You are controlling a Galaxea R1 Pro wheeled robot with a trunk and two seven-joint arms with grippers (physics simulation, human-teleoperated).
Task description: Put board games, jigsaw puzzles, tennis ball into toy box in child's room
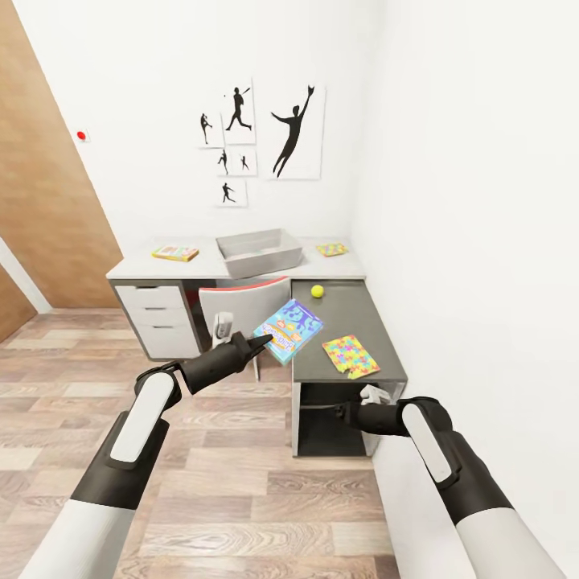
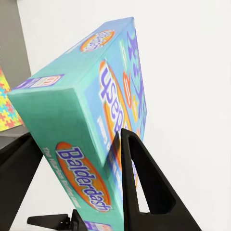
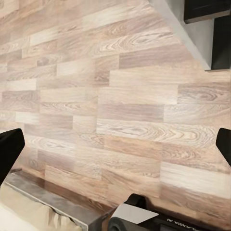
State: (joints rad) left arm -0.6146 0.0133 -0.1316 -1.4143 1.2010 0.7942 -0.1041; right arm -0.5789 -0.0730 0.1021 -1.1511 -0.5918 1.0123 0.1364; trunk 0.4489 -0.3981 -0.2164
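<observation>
At centre frame our left claw (image 1: 261,341) is clamped on the light-blue board game (image 1: 289,330), holding it tilted above the wood floor beside the worktop (image 1: 354,318). Our right claw (image 3: 115,144), low at right, hangs with fingers apart over the floor. On the worktop we see the toy box (image 1: 259,251), the tennis ball (image 1: 318,291), two jigsaw puzzles (image 1: 351,355) (image 1: 331,249) and a slim board game (image 1: 175,252).

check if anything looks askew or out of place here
Mostly tidy. The light-blue board game hangs tilted in the left gripper, clamped by one edge. One jigsaw puzzle lies skewed near the dark wing's front edge, and the tennis ball sits loose behind it.
</observation>
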